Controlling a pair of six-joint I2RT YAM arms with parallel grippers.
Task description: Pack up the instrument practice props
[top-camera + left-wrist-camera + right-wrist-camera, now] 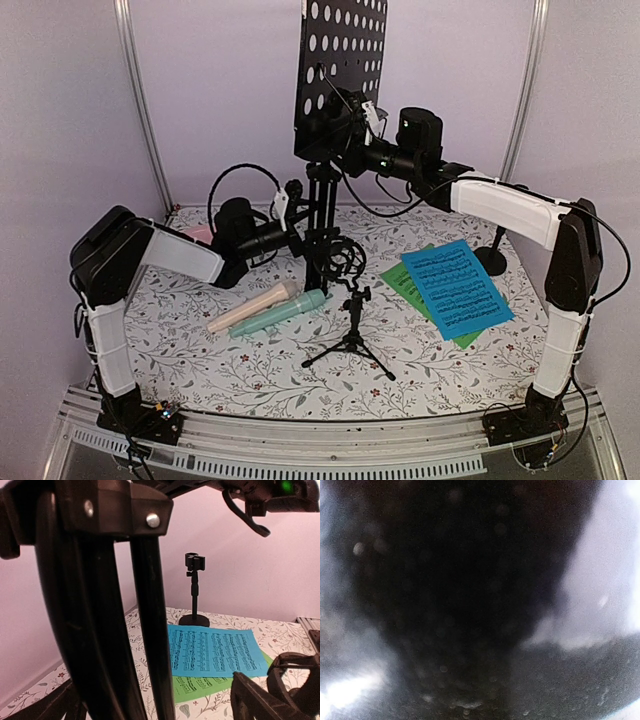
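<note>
The left gripper (pixel 298 232) stands with its fingers wide apart. In the left wrist view one finger (pixel 252 700) shows at the lower right and another dark one at the lower left. The black tubes of the music rack's stand (pixel 150 630) rise between them. The fingers straddle these tubes without pressing on them, so this gripper holds nothing.

The right gripper (pixel 338 140) reaches in from the right to the back of the music rack (pixel 340 60), at its lower edge where the perforated plate meets the stand. Its fingers appear closed on the rack there. The right wrist view gives only a dark blur of something black pressed close to the lens, so the exact contact is hard to make out.

The rack stands upright at the middle rear of the floral table (pixel 250 375).

The blue music sheet (pixel 457 287) lies on top of the green music sheet (pixel 400 280), right of centre. Both carry printed staves of notes, and the print is too small to read.

The beige microphone (pixel 252 307) and the mint microphone (pixel 280 313) lie side by side, touching, left of centre. Just right of them a small black microphone tripod (pixel 352 335) stands upright. A round-based microphone stand (pixel 194 592) stands behind the sheets.
</note>
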